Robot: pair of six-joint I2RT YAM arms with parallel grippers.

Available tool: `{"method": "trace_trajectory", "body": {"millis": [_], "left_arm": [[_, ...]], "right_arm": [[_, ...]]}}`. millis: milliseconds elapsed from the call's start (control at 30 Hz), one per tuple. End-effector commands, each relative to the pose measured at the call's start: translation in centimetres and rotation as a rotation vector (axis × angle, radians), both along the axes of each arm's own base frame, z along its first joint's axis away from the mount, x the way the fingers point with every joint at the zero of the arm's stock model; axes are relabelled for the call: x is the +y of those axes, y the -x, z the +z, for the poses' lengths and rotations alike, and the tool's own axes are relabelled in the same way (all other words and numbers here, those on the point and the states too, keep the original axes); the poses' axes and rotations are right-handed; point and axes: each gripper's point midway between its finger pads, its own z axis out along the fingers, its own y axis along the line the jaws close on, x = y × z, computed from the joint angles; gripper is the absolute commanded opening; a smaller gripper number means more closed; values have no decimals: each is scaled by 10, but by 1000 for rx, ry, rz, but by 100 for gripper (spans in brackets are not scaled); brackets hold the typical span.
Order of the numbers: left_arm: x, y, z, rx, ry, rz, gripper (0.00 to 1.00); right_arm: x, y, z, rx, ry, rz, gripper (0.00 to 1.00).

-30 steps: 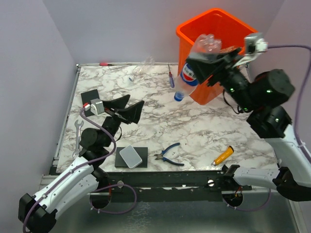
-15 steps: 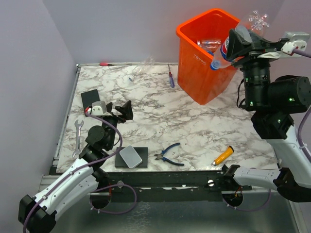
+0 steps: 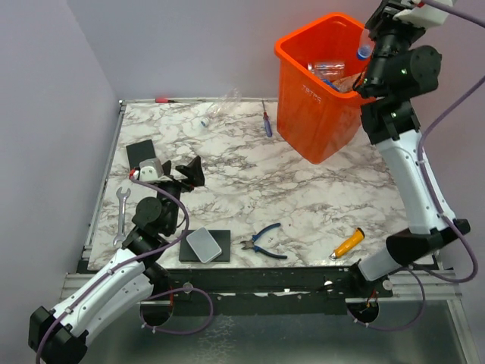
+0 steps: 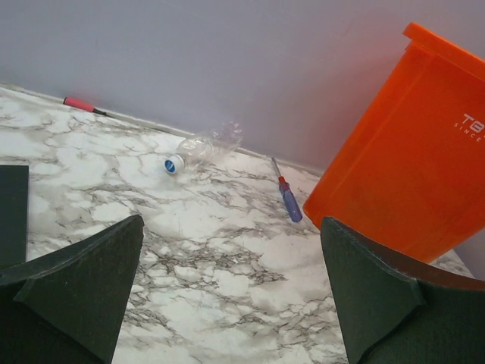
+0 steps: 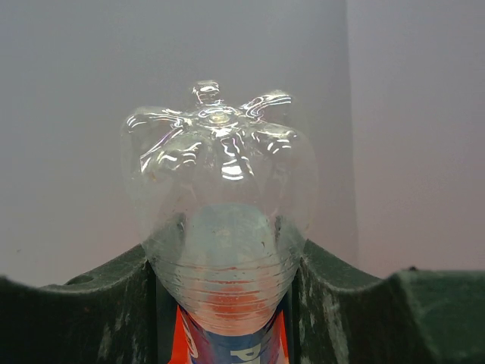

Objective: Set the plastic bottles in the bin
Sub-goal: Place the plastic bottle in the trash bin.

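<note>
Top view: bin [image 3: 311,114] stands far right on the tabletop [image 3: 227,189]; held bottle [image 3: 364,51] hangs above its right rim.
Left wrist: left claw [image 4: 233,224] gapes wide; loose bottle [image 4: 198,149] lies by the far wall.
Right wrist: right claw [image 5: 223,254] clenches the held bottle.

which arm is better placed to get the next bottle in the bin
Right. The right claw grips a bottle up by the bin's rim, so it likely needs only a short move and release. The left claw is open and empty, high over the table, well away from the bin.
</note>
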Motion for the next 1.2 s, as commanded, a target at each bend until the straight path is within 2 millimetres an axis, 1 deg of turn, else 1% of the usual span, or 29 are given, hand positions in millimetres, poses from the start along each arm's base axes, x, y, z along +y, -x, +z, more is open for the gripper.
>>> {"method": "trace_trajectory", "body": {"millis": [0,100,167,200,267,333,400,433,533,600,633,700,733,833,900,1000,1067,1167], "left_arm": [[8,1,-1,8,15,40,99],[15,3,0,3,24,72,99],[20,4,1,-1,29,92,99],[22,4,2,-4,32,101,99],[25,5,2,-7,37,114,99],[27,6,3,-9,43,120,99],[28,7,4,-13,50,122,99],[28,7,4,-14,51,121,99],[28,8,5,-18,56,122,99],[28,8,4,-17,54,121,99],[27,8,4,-17,54,120,99],[26,7,2,-12,49,118,99],[26,6,1,-9,46,118,99],[25,5,-1,-4,40,119,99],[25,4,-2,0,36,120,99],[24,3,-4,8,28,121,99],[23,2,-5,11,24,120,99],[21,1,-6,17,19,113,99]], "right_arm": [[-14,-57,-22,40,-38,-52,31],[-39,-92,-43,72,-112,-90,34],[-52,-112,-60,94,-167,-86,34],[-55,-120,-67,107,-176,-91,34],[-56,-134,-81,151,-164,-122,34],[-55,-150,-101,222,-136,-146,34],[-55,-163,-126,297,-124,-176,34],[-55,-169,-144,354,-110,-184,34],[-49,-181,-185,471,-112,-173,34],[-39,-186,-204,526,-135,-118,35],[-34,-189,-218,575,-136,-91,36],[-24,-192,-228,622,-154,-38,40],[-20,-193,-232,638,-158,-15,44],[-14,-190,-233,644,-181,27,61],[-11,-187,-233,640,-192,48,68],[-6,-182,-229,633,-206,87,71],[0,-181,-227,637,-213,122,76],[18,-176,-214,616,-231,232,84]]}}
